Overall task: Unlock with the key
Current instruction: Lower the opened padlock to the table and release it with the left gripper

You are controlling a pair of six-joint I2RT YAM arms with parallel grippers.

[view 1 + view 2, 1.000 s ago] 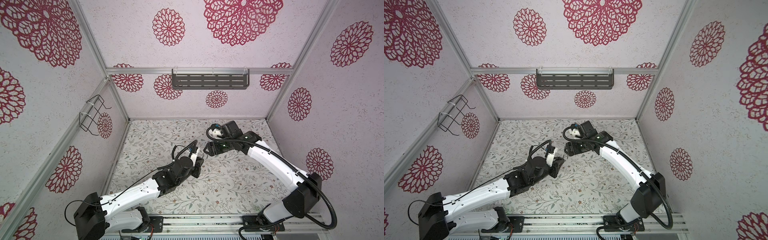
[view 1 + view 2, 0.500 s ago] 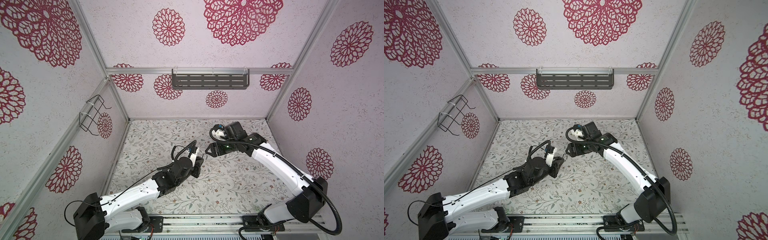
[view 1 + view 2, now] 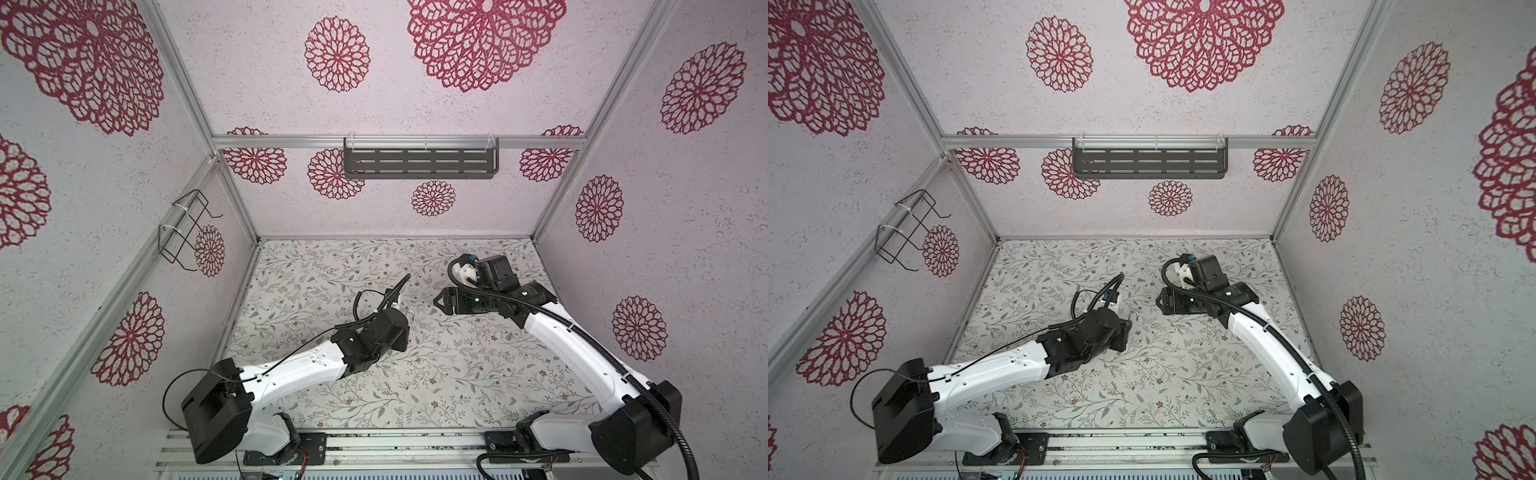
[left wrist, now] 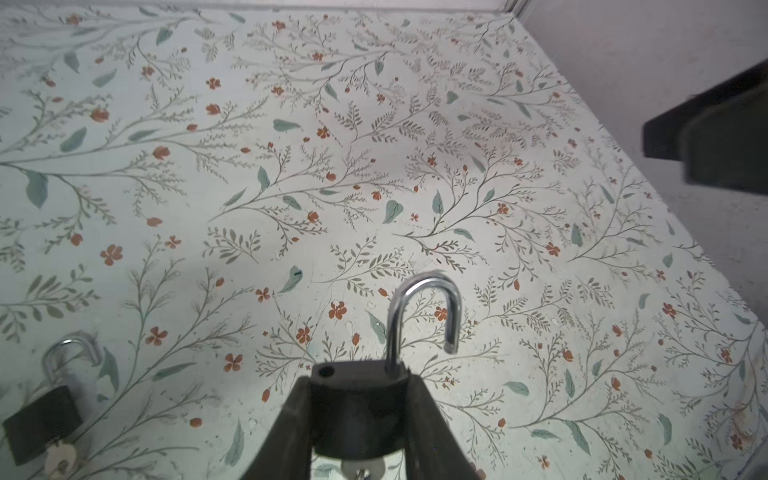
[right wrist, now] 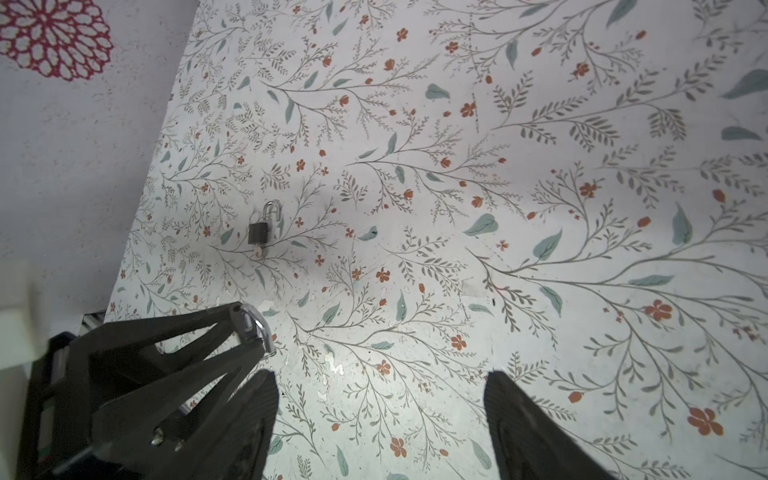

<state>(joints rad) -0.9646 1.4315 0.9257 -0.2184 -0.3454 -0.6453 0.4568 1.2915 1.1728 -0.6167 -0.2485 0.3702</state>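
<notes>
Floral tabletop (image 4: pixel 374 145) is lying beneath both arms. I am seeing the left gripper (image 4: pixel 359 384) pinching the black padlock (image 4: pixel 357 415) by its body, apparently raised off the surface. Its shackle (image 4: pixel 424 286) is standing sprung open and the key (image 4: pixel 362 471) is sitting in the base. The right gripper (image 5: pixel 378 376) is hanging nearby, fingers spread, empty. A second padlock (image 5: pixel 258 232) is lying on the tabletop. Risks I am watching: the narrow pinch slipping and dropping the black padlock, or the right gripper knocking the key loose on approach.

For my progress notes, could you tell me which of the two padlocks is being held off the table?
The padlock gripped by the left gripper, its shackle open; the other padlock lies flat on the table.
</notes>
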